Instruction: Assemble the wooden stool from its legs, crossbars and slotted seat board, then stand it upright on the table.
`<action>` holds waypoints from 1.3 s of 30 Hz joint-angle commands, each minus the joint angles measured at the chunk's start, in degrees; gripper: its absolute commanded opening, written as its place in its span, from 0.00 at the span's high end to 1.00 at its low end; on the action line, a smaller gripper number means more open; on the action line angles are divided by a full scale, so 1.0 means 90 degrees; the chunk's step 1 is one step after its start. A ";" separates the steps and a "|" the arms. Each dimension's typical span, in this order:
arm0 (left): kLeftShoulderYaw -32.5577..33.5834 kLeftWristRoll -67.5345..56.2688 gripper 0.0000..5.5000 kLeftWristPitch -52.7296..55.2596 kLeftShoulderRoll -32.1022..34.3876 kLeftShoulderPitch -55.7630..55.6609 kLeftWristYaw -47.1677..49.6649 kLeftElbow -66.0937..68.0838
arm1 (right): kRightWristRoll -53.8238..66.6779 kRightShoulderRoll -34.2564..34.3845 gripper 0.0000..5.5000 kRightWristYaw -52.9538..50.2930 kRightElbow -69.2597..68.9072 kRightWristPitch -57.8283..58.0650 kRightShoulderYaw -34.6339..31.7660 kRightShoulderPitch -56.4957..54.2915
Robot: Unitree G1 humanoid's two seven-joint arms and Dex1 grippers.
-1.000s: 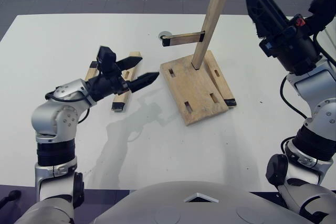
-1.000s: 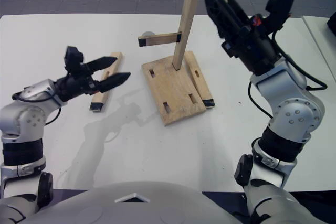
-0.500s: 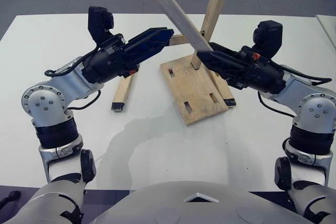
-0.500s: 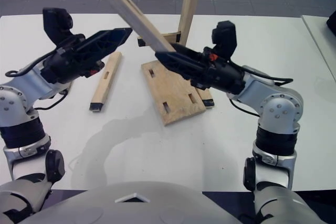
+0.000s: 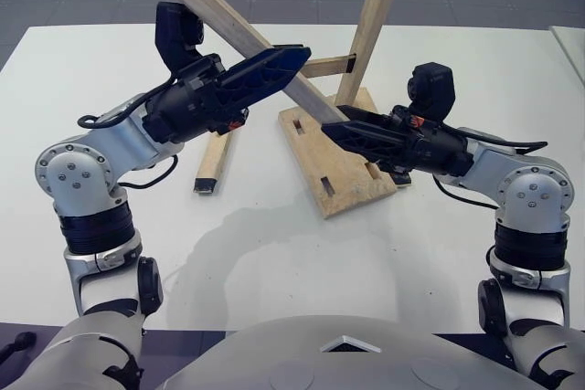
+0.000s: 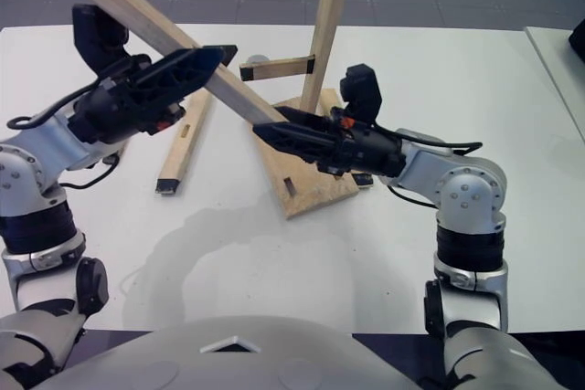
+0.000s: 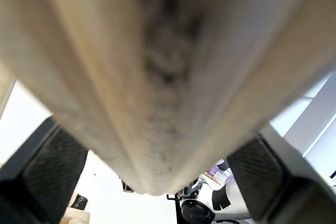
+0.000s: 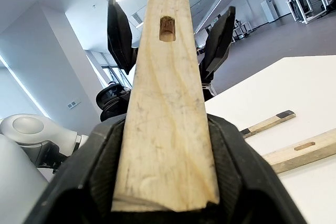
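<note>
Leg (image 5: 215,15) work first: a second ago I held this long piece high on my right side, and my left gripper (image 5: 292,54) was low by the loose piece (image 5: 212,157) on the table (image 5: 274,262). Now my right gripper (image 5: 327,127) is clamped on the leg's lower end and has swung it down slantwise over the seat board (image 5: 343,171). My left jaws have risen to straddle its middle. The right wrist view shows a gap on either side of the wood, so I judge them open. One leg (image 5: 366,38) stands in a slot of the board already, with a crossbar (image 5: 324,66) jutting from it. The held leg has dropped in the last half second, its foot nearing the board. I read that as lining it up for a slot, with my left about to steady it.
</note>
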 commanded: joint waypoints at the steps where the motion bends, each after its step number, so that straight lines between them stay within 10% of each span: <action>1: -0.0073 0.0143 0.42 -0.0004 0.0211 -0.0059 -0.0233 0.0043 | -0.0134 -0.0053 0.62 0.0046 0.0117 -0.0032 0.0001 -0.0088; 13: -0.0237 0.1130 0.62 -0.0302 0.0371 0.0004 -0.0732 0.0225 | -0.0215 -0.0028 0.62 -0.0028 0.0156 0.0039 0.0002 -0.0143; 21: 0.0212 0.1942 0.63 -0.0875 0.0808 -0.0325 -0.1230 0.0975 | -0.1375 -0.0964 0.35 0.0378 -0.0033 -0.0204 0.0302 0.0318; 33: -0.1594 0.6146 0.63 -0.4883 0.0405 -0.0385 -0.3441 0.3230 | -0.5440 -0.1383 0.03 -0.0569 0.0938 -0.1700 0.2341 0.0609; 39: -0.1642 0.6787 0.63 -0.5713 0.0014 -0.0974 -0.3906 0.4737 | -0.6209 -0.1285 0.02 -0.0437 0.1147 -0.2164 0.2810 0.0814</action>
